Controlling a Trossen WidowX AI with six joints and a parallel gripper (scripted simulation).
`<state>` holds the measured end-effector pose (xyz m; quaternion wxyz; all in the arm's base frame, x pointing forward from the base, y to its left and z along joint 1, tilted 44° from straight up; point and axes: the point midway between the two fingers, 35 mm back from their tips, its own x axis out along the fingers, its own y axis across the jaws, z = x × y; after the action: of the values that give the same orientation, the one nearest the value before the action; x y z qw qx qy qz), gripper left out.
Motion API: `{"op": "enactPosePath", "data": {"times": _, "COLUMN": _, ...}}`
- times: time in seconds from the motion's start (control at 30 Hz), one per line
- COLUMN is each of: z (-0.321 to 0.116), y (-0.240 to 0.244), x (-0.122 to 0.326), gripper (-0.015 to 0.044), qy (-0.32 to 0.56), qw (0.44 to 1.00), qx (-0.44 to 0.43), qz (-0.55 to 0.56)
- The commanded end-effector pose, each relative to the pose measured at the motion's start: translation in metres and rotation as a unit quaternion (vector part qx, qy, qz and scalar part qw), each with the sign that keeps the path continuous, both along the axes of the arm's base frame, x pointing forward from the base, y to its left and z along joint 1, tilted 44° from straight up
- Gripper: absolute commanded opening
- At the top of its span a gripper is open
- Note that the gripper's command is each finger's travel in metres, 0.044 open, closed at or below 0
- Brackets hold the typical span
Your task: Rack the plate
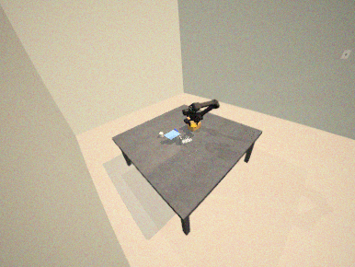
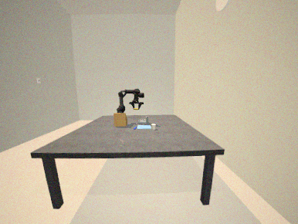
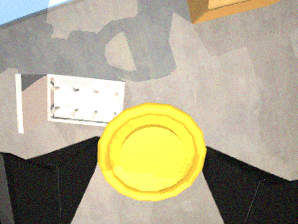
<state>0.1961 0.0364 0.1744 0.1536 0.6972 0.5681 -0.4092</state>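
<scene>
The yellow round plate (image 3: pixel 152 155) (image 2: pixel 136 109) is held between the two black fingers of my gripper (image 3: pixel 151 147) (image 2: pixel 136 106), which is shut on its opposite edges. Its face is turned to the wrist camera. It hangs high above the table; in the top view I cannot make it out clearly. The white dish rack (image 1: pixel 187 140) (image 2: pixel 143 120) (image 3: pixel 65 97) stands on the table, with short pegs in rows and a raised panel at one end. In the wrist view it is left of the plate and slightly above it, and the plate's rim covers its near corner.
A light blue flat slab (image 1: pixel 173 134) (image 2: pixel 144 127) (image 3: pixel 20 9) lies near the rack. A white cup (image 1: pixel 161 133) (image 2: pixel 154 126) stands beside the slab, and a small dark blue item (image 2: pixel 135 128) lies at its other side. An orange-brown block (image 1: pixel 195 126) (image 2: pixel 120 120) (image 3: pixel 235 9) stands near the arm.
</scene>
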Motion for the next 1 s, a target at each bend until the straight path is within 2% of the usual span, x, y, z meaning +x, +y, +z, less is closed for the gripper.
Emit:
{"op": "enactPosePath", "data": {"times": 0.0, "z": -0.012, "y": 0.003, "x": -0.007, "gripper": 0.0, "qy": 0.008, "qw": 0.999, "qx": -0.036, "qz": 0.026}}
{"op": "enactPosePath", "data": {"times": 0.47, "z": -0.052, "y": 0.007, "x": -0.018, "gripper": 0.0, "qy": 0.007, "qw": 0.977, "qx": -0.17, "qz": 0.126}}
{"op": "enactPosePath", "data": {"times": 0.97, "z": -0.083, "y": 0.006, "x": -0.019, "gripper": 0.0, "qy": -0.029, "qw": 0.927, "qx": -0.31, "qz": 0.209}}
